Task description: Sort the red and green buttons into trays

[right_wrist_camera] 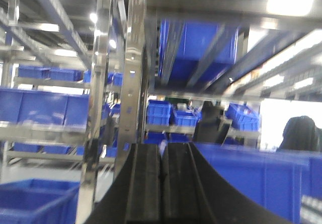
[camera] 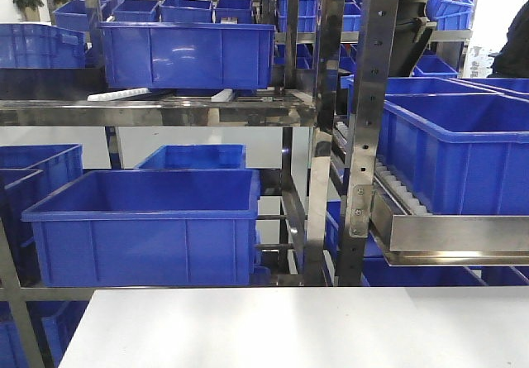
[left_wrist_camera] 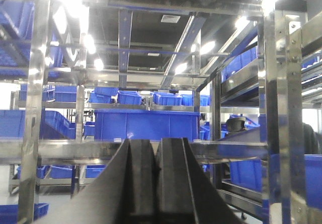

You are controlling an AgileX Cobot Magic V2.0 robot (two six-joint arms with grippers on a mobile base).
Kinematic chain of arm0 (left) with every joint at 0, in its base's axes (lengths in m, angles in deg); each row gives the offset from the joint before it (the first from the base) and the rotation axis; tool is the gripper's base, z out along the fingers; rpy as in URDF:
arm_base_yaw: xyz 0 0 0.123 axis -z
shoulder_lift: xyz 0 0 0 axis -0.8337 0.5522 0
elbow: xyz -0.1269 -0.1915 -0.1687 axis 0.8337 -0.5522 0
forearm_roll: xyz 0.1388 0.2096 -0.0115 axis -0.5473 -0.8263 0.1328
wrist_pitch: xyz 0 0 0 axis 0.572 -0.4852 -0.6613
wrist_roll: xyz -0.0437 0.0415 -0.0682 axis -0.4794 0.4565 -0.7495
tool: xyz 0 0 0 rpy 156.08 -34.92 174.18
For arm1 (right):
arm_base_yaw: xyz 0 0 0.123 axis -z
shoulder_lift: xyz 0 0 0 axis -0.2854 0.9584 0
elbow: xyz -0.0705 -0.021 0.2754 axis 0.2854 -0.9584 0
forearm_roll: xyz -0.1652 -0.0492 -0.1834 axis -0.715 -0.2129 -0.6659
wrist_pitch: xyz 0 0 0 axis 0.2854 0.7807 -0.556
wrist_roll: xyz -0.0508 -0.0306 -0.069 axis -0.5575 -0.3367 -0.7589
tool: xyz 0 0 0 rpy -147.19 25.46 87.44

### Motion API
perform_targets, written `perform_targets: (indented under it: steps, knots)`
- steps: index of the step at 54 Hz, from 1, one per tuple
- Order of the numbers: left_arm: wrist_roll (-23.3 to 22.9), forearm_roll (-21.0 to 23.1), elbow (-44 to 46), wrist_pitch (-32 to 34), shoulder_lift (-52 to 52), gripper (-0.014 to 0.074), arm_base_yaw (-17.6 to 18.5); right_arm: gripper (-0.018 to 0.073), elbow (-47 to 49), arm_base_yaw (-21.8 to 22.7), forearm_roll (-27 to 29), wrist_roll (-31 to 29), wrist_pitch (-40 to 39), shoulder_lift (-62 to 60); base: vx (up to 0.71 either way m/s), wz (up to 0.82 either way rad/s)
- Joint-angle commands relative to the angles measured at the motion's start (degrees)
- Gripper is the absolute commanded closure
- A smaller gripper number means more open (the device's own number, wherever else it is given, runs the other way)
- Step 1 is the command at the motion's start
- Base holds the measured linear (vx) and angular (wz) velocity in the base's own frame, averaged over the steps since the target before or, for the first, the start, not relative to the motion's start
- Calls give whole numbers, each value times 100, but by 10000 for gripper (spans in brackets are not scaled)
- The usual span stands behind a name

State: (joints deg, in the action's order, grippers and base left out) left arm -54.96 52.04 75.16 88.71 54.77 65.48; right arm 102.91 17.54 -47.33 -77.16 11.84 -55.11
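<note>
left gripper (left_wrist_camera: 157, 147) and right gripper (right_wrist_camera: 162, 152) are both pointing at racked blue crates (camera: 140, 227), jaws pressed together, empty.

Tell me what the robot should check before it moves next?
1. Red and green buttons in sight: not ok, no view shows them.
2. Red and green trays in sight: not ok either.
3. Left end effector empty: ok, shut on nothing.
4. Right end effector empty: ok, shut on nothing.
5. Wrist cameras facing the white flat tabletop: not ok, both face deep blue plastic crates.
</note>
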Motion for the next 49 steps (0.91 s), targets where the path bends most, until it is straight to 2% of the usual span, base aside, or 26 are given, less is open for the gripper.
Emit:
perform_targets:
  steps: [1, 9, 16, 25, 34, 41, 49]
  knots:
    - [105, 60, 929, 52, 1067, 602, 2, 572, 896, 31, -36, -214, -394, 1005, 0, 0]
    - [105, 60, 1833, -72, 2467, 602, 2, 572, 1581, 31, -24, -209, -472, 2179, 0, 0]
    - [99, 60, 2135, 62, 3260, 602, 2, 572, 1648, 31, 11, -191, -561, 2824, 0, 0]
    - [92, 60, 2154, 366, 3778, 599, 2, 571, 1648, 31, 18, -191, -533, 3304, 0, 0]
    - [92, 55, 2154, 348, 3918, 560, 2, 551, 1648, 31, 18, -191, -537, 3418, 0, 0]
    - [101, -5, 2154, 372, 3918, 475, 2, 476, 1648, 31, -3, -191, -482, 3418, 0, 0]
    - [101, -139, 2154, 352, 3918, 320, 2, 284, 1648, 31, -3, -196, -456, 3418, 0, 0]
